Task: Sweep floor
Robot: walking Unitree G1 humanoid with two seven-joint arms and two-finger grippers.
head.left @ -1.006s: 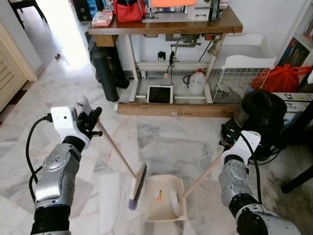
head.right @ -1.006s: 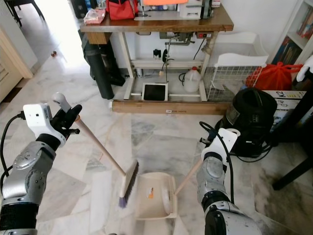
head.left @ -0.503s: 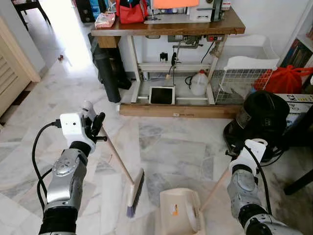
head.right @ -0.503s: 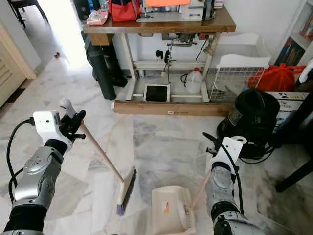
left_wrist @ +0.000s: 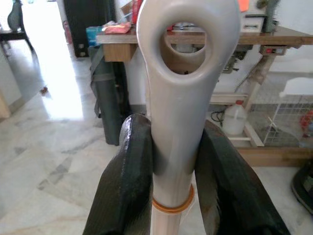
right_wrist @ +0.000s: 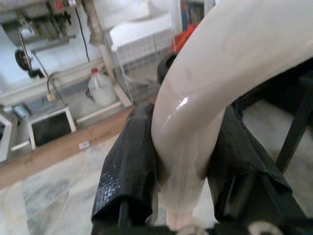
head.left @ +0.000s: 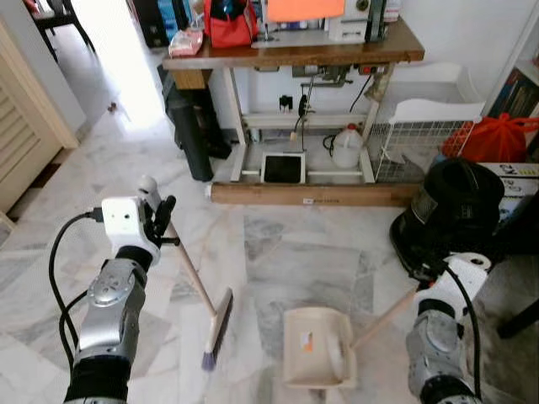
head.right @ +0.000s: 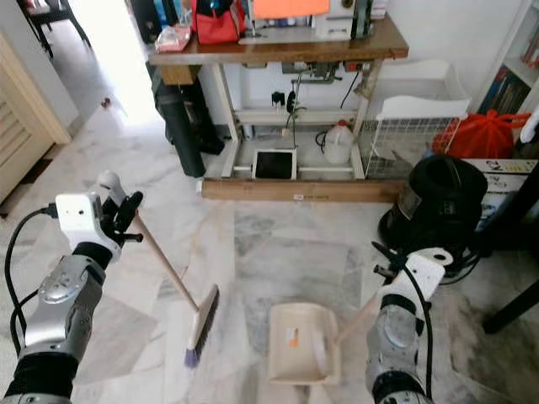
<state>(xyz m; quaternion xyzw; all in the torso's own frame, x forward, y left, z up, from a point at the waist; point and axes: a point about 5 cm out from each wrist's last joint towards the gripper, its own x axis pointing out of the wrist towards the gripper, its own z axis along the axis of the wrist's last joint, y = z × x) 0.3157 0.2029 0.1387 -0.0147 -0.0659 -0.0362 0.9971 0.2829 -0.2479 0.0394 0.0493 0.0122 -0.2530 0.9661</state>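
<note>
Marble floor (head.left: pixel 286 252) runs from our position to a wooden desk (head.left: pixel 286 52) against the far wall; we note no visible debris on it at this resolution.

We record the broom (head.left: pixel 202 299) with its brush head resting on the floor, handle slanting up to the left tool (head.left: pixel 156 220), whose fingers (left_wrist: pixel 128 171) are clenched on the grey handle end just below its hanging loop. The dustpan (head.left: pixel 316 347) sits flat on the floor just beside the broom head, on the side toward the right tool (head.right: pixel 402 273), which is clamped on the curved top of the pan's long handle, fingers (right_wrist: pixel 132 161) pressed on both sides.

Compared with a second ago, broom head and pan have parted: they then stood nearly touching, and now a strip of bare floor lies between them. The whole view has also shifted, so the robot itself has moved. We judge one stroke into the pan finished and the pair being repositioned for the next patch.

Beyond the right tool stand a black vacuum cleaner (head.left: pixel 450 210) and a wire basket (head.left: pixel 413 143); a white jug (head.left: pixel 344 145) sits under the desk.
</note>
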